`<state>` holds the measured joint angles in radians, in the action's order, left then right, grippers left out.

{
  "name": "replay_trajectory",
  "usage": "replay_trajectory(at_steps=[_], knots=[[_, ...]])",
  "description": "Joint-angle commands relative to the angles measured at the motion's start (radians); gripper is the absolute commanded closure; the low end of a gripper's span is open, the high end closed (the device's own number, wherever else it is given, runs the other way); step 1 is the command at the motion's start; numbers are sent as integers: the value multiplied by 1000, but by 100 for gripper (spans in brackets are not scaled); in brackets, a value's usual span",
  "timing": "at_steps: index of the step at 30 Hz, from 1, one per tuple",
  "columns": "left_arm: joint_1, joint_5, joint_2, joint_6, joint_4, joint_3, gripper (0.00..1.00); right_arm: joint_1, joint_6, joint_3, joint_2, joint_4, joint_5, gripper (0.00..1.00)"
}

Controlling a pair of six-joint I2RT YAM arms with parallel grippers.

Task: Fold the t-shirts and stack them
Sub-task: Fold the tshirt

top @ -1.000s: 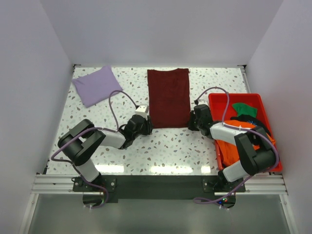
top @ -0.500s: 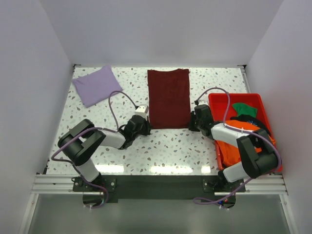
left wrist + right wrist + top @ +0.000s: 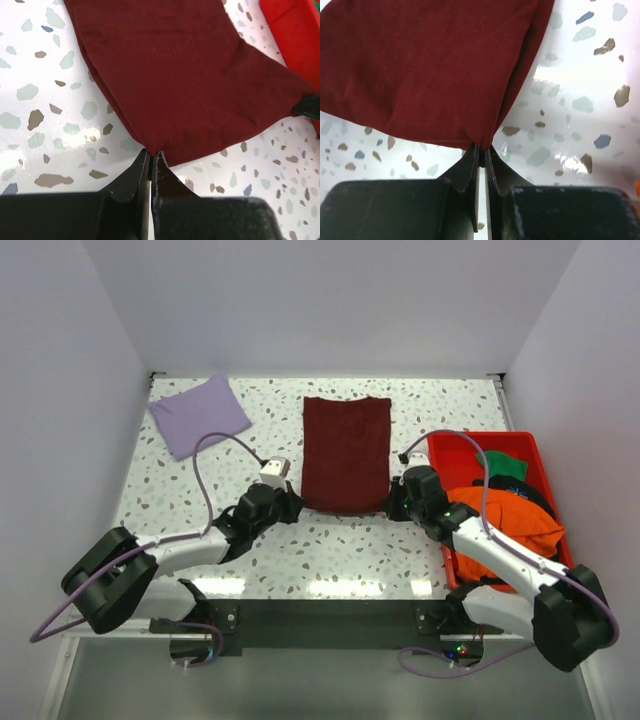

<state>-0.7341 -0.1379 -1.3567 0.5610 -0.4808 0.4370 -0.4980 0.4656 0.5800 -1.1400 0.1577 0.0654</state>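
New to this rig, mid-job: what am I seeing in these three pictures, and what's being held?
Two robot arms stand at the near edge of a speckled table. The wide picture looks down from above and behind them; the two close-ups come from a camera on each wrist. A maroon shirt lies mid-table, a lavender shirt far left, a red bin holding an orange shirt on the right. The left claw and right claw are each shut on a near corner of the maroon shirt.
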Motion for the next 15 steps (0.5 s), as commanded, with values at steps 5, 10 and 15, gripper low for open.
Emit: replay_trajectory(at_steps=[5,10,15], knots=[[-74,9,272,36,133,-24,100,-135,59,47,210,230,129,100],[-102,-5,376,31,182,3,100,-149,50,110,312,318,197,100],[-103,-15,318,11,139,46,100,-148,18,194,273,287,255,100]])
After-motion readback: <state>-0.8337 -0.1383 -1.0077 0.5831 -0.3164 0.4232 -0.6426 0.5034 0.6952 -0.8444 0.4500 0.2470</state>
